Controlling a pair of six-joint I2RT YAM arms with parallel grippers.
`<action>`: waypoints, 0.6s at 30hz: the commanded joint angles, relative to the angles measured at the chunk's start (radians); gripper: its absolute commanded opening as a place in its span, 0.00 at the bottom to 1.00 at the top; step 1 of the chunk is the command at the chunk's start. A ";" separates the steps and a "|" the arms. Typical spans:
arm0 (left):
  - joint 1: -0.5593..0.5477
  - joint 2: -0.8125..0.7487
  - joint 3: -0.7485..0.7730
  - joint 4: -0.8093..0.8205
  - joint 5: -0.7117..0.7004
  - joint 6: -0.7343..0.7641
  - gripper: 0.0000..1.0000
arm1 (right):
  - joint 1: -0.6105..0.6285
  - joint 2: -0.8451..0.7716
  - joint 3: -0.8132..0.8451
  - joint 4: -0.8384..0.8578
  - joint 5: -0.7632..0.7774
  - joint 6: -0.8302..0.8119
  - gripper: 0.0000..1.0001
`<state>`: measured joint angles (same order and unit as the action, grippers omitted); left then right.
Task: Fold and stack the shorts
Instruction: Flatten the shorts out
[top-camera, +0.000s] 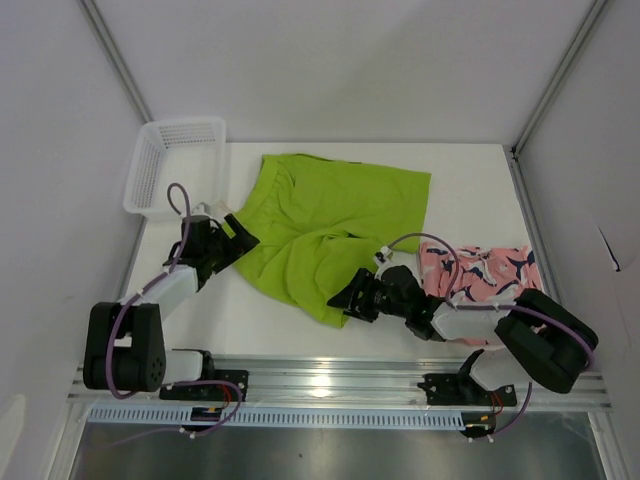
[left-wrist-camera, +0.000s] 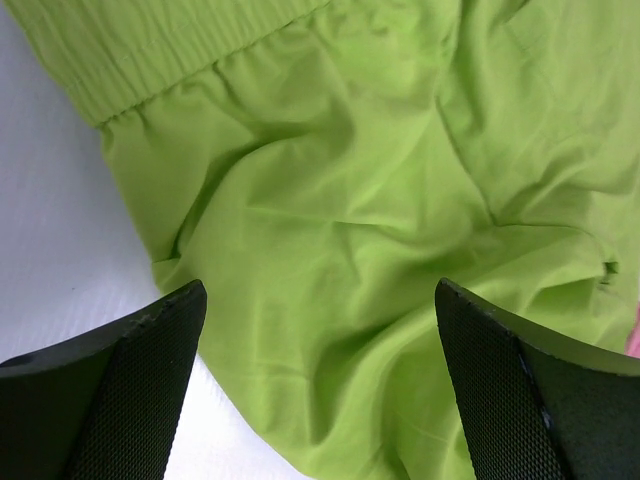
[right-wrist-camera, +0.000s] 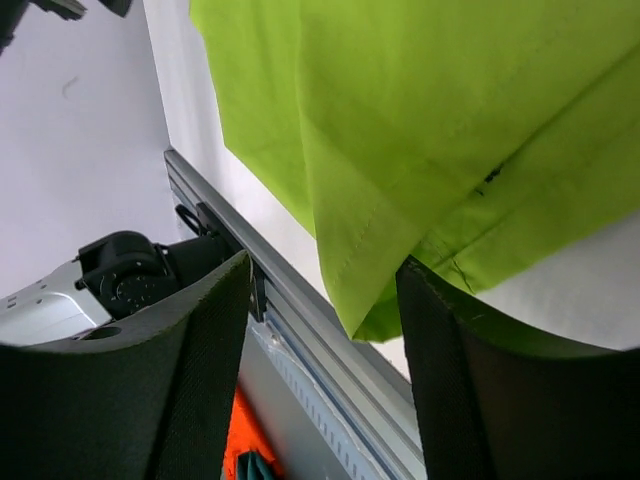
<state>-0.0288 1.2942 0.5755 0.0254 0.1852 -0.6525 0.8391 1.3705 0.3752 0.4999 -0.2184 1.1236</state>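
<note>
Top external view: we see the lime green shorts (top-camera: 335, 220) spread out and rumpled at the centre of the white table (top-camera: 470, 180). The pink printed shorts (top-camera: 482, 272) lie near the table's right edge, just beside the green pair and partly under the right arm (top-camera: 530, 345). The left gripper (top-camera: 240, 243) sits at the left edge of the lime green shorts. In the left wrist view its jaws stand wide apart above the fabric, gripping nothing. The right gripper (top-camera: 347, 300) is at the near hem corner. In the right wrist view its jaws are also apart, with that corner between them, unclamped. A white mesh basket (top-camera: 170, 165) stands at the far left corner.
</note>
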 joint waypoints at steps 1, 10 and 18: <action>0.001 0.051 -0.031 0.140 -0.036 -0.006 0.97 | 0.011 0.068 0.008 0.193 -0.009 0.085 0.58; 0.010 0.149 -0.057 0.235 0.005 -0.006 0.95 | 0.080 0.084 -0.050 0.228 0.085 0.107 0.01; 0.010 0.168 -0.046 0.237 0.008 -0.006 0.94 | 0.296 -0.250 -0.051 -0.256 0.463 0.088 0.00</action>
<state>-0.0231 1.4456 0.5297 0.2363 0.1886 -0.6559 1.0649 1.2098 0.3233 0.4442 0.0177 1.2121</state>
